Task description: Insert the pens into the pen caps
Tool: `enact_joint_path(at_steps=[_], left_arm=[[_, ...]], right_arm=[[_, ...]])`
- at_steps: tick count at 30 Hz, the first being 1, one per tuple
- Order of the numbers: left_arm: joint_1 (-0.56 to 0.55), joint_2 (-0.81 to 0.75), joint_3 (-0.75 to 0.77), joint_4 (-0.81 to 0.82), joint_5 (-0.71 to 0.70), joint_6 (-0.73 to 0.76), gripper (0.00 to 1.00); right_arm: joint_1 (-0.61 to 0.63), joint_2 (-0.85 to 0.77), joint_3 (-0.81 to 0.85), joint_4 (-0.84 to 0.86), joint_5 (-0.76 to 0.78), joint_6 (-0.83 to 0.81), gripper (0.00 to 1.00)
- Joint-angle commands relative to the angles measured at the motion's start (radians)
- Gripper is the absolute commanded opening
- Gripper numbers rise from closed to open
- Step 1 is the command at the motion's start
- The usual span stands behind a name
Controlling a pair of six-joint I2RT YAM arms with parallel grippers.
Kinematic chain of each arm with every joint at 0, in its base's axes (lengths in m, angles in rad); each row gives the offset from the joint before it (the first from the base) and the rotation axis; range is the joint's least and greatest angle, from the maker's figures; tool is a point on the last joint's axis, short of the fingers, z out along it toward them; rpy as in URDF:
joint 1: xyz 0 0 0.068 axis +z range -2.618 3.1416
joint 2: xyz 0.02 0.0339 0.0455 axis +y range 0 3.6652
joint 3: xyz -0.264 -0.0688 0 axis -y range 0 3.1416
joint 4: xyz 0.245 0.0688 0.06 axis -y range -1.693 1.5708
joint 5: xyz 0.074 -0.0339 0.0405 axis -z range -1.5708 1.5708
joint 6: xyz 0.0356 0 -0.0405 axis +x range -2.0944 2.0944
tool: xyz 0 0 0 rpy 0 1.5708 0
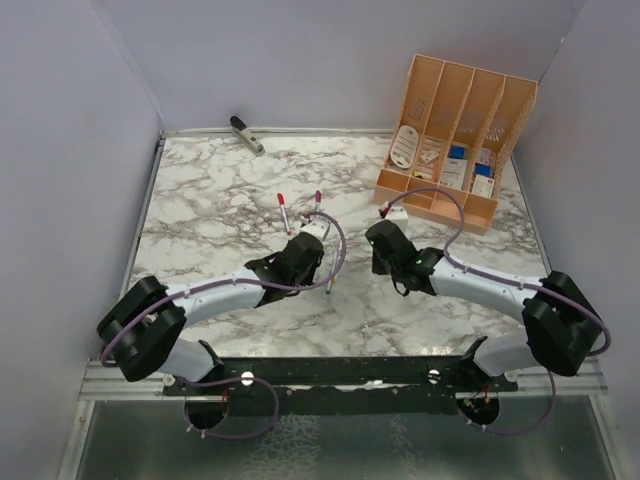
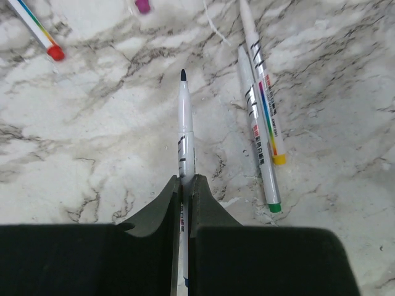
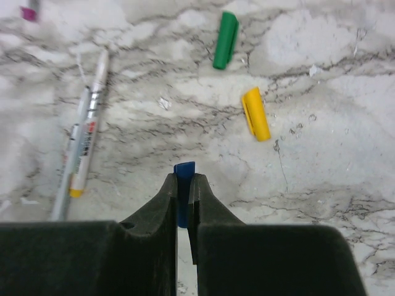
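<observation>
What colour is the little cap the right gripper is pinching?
The cap is blue, clearest in the right wrist view.

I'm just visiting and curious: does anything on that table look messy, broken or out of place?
Nothing looks broken or spilled. A green cap and a yellow cap lie loose on the table, off any pen, and a grey clip sits alone at the far edge.

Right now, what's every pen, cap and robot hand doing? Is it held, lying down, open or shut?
left gripper: shut on the held pen
held pen: gripped, uncapped, tip forward
right gripper: shut on the blue cap
blue cap: gripped, on no pen
green cap: loose, lying flat
yellow cap: loose, lying flat
yellow-ended pen: lying flat, ungripped
green-ended pen: lying flat beside it
red-ended pen: lying flat, ungripped
</observation>
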Motion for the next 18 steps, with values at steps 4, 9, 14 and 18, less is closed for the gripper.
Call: enact_joint_path(at_steps=[4, 9, 14, 18], left_arm=[[-0.003, -0.178, -0.018, 0.103, -0.012, 0.138, 0.0], [-0.003, -0.202, -0.003, 0.136, 0.04, 0.167, 0.0], [-0.001, -0.312, -0.132, 0.389, 0.152, 0.167, 0.0], [0.001, -0.393, -0.242, 0.6, 0.213, 0.175, 0.0]], right_arm=[[0.006, -0.133, 0.016, 0.226, 0.01, -0.13, 0.01], [0.005, -0.189, 0.013, 0.336, 0.032, -0.185, 0.01], [0.003, -0.285, -0.091, 0.598, 0.003, -0.259, 0.01], [-0.003, -0.333, -0.16, 0.773, -0.04, -0.298, 0.01]])
